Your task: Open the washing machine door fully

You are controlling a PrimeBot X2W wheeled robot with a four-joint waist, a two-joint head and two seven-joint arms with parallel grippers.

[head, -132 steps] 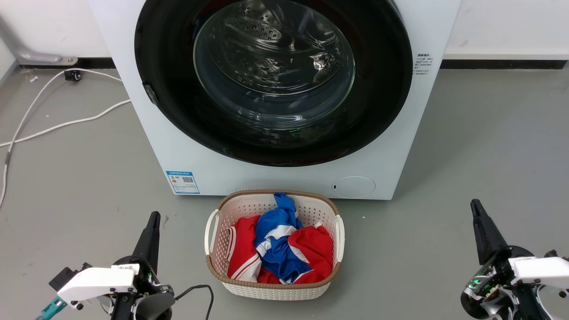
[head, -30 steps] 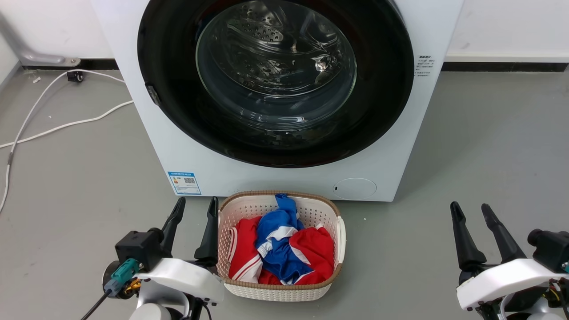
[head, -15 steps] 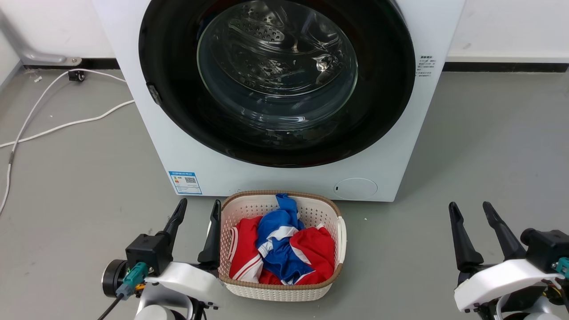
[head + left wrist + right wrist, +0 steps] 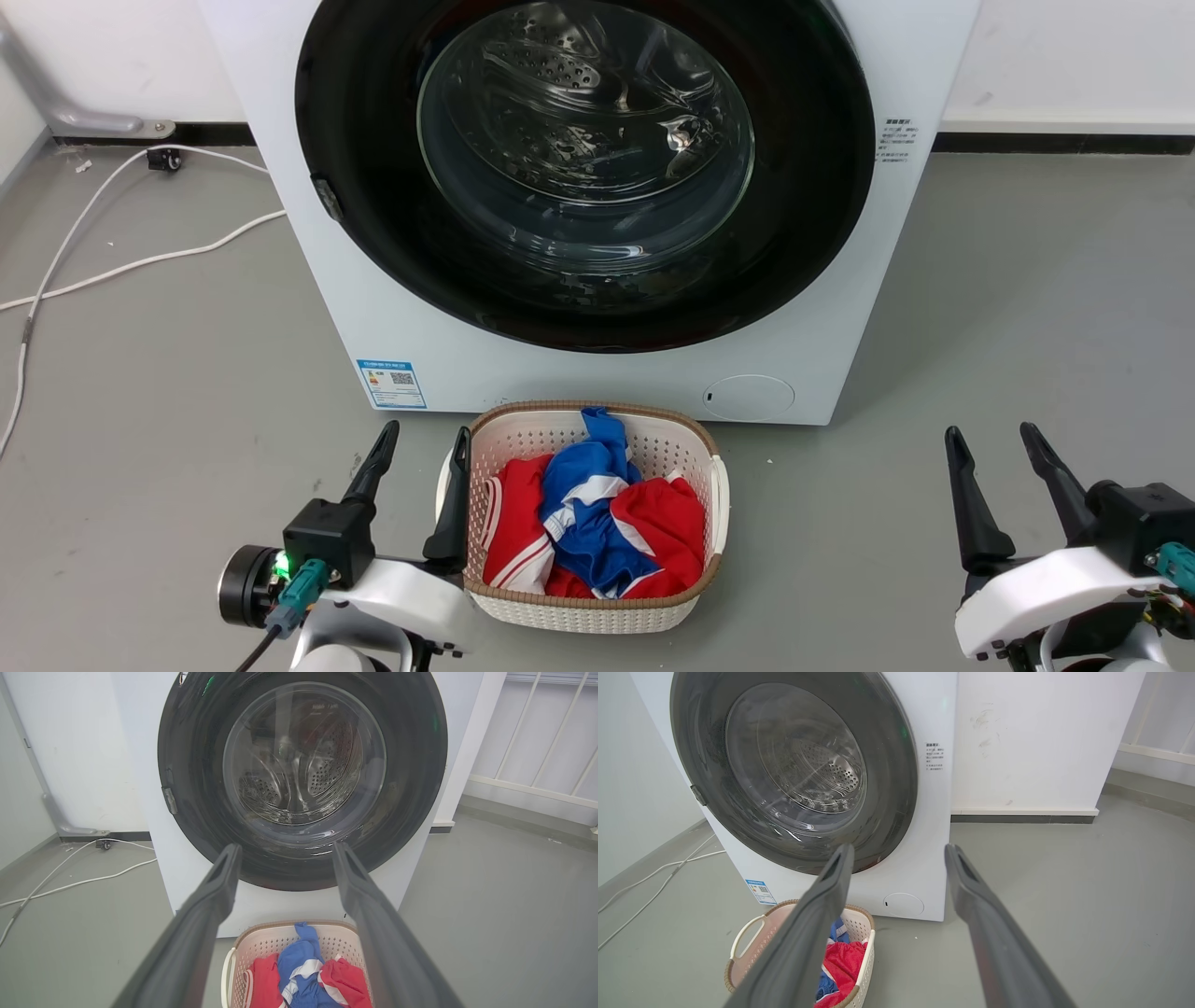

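Currently washing machine door [image 4: 585, 159] flush against cabinet [image 4: 597, 383], glass facing robot — left gripper [image 4: 426, 431], right gripper [image 4: 990, 431] both spread, empty.

Smooth grey floor [image 4: 1027, 280], white wall [image 4: 1074, 56], black skirting [image 4: 1064, 142], white cable [image 4: 187, 250] at left, pale railing [image 4: 532, 792]

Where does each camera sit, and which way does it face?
Head view: on the head, facing forward and down at the washing machine door; left gripper and right gripper, both open, below.
Left wrist view: on that wrist, low, facing the door squarely between its fingers.
Right wrist view: likewise, but obliquely from the right.
All three share the door and laundry basket.
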